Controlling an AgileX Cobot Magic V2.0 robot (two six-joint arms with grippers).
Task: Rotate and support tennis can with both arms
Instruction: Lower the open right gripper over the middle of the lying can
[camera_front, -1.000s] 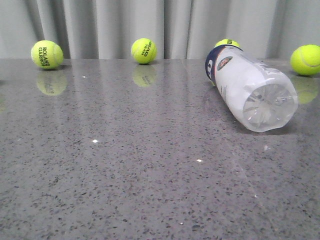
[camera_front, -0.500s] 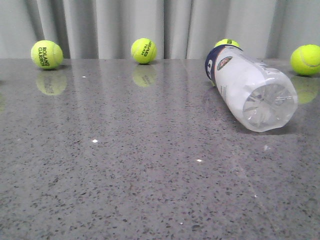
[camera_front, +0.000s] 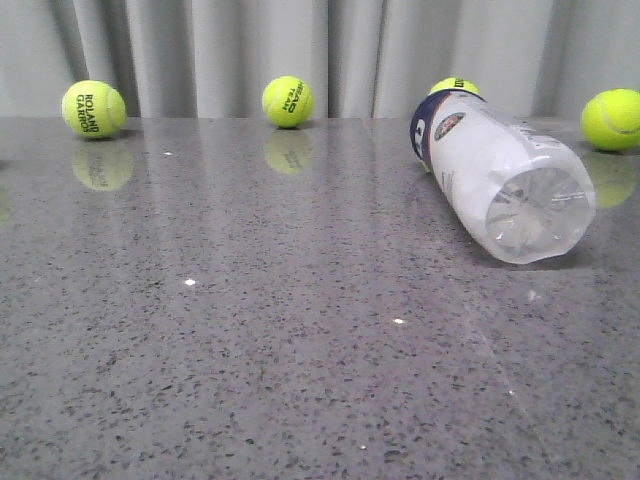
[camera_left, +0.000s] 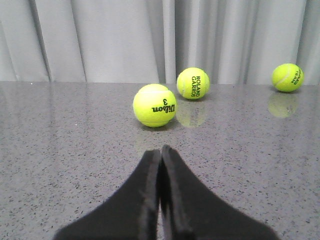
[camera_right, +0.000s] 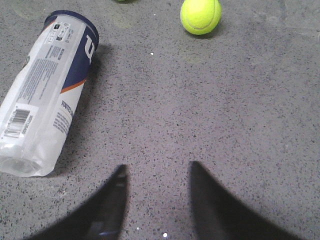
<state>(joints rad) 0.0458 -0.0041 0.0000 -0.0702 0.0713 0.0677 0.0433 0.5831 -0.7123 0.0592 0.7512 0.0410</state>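
Note:
The tennis can (camera_front: 497, 175) lies on its side at the right of the grey table, clear bottom end toward the camera, navy band at the far end. It also shows in the right wrist view (camera_right: 47, 90), lying flat with its barcode up. My right gripper (camera_right: 156, 169) is open and empty above bare table, apart from the can. My left gripper (camera_left: 161, 150) is shut and empty, low over the table, pointing at a Wilson tennis ball (camera_left: 154, 105). Neither gripper shows in the front view.
Tennis balls stand along the table's back edge by the grey curtain: one at far left (camera_front: 94, 109), one in the middle (camera_front: 288, 101), one behind the can (camera_front: 455, 87), one at far right (camera_front: 611, 119). Another ball (camera_right: 200, 16) lies beyond my right gripper.

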